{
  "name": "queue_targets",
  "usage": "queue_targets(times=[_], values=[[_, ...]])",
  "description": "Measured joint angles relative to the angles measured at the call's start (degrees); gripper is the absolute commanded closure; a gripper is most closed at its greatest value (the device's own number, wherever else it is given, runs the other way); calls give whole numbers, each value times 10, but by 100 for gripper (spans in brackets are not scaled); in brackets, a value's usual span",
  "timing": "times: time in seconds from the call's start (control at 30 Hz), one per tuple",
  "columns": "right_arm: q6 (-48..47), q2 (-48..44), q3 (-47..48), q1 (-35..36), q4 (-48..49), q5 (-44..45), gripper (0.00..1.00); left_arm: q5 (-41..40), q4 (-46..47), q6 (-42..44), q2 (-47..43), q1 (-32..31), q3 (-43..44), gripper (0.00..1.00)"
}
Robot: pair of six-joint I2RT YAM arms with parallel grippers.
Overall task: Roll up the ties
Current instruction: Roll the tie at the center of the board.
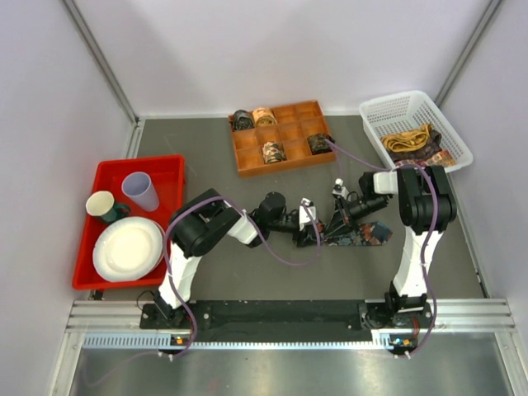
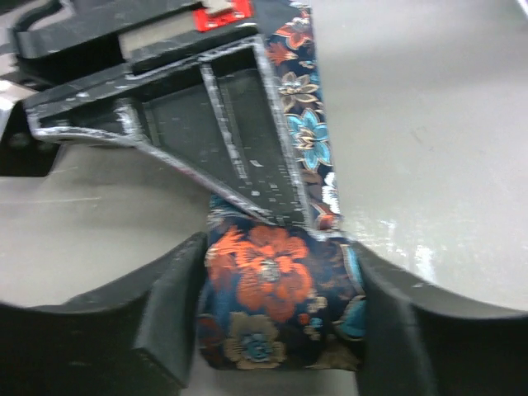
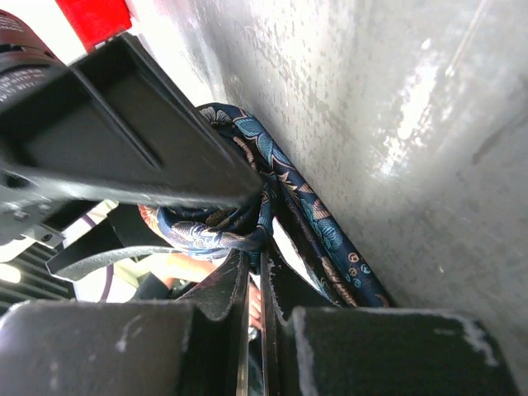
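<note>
Four coiled ties (image 1: 274, 152) sat in the orange wooden tray (image 1: 280, 171), gold ties (image 1: 412, 142) lay unrolled in the white plastic basket (image 1: 375, 111), and on the grey table (image 1: 206, 140) my right end effector (image 3: 256, 264) pinched a dark floral fabric tie (image 2: 268, 272) while my left end effector (image 2: 280, 330) straddled it, spread, grip unclear.

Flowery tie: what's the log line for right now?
floral tie: folded, on table | left gripper: jaws around it | right gripper: shut on it

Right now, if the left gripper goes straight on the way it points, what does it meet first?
The floral tie, lying between the left gripper's jaws. Just beyond it sits the right gripper, shut on the same tie, though depth is hard to judge.
</note>
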Motion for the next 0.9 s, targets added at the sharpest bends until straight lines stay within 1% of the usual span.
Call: queue_targets(times=[0.03, 0.1, 0.13, 0.17, 0.23, 0.27, 0.37, 0.4, 0.43, 0.5, 0.6, 0.73, 0.9], values=[[-1, 1, 1, 0, -1, -1, 100, 4, -1, 1, 0, 0, 0, 51], [-2, 2, 3, -1, -2, 0, 100, 8, -6, 4, 0, -1, -1, 61], [-4, 2, 3, -1, -3, 0, 98, 8, -9, 8, 0, -1, -1, 72], [-5, 2, 3, -2, -4, -1, 88, 9, -12, 13, -1, -1, -1, 75], [-9, 3, 7, -2, -10, 1, 77, 8, -30, 27, -8, -2, -1, 76], [-10, 3, 10, -3, -14, 2, 68, 3, -42, 31, -13, -2, -2, 78], [-21, 3, 19, -14, -21, 10, 59, -10, -97, 54, -35, -4, -2, 78], [-24, 2, 22, -18, -26, 9, 57, -18, -115, 61, -42, -6, -2, 78], [-29, 0, 26, -23, -30, 9, 50, -28, -137, 70, -49, -8, -1, 77], [-40, -10, 29, -30, -38, 7, 48, -47, -173, 84, -59, -15, 6, 76], [-50, -33, 29, -33, -49, 1, 48, -72, -230, 99, -67, -25, 26, 75], [-49, -54, 28, -25, -49, -9, 51, -96, -296, 103, -68, -35, 56, 75], [-41, -54, 24, 1, -39, -10, 52, -118, -359, 98, -68, -42, 88, 74]])
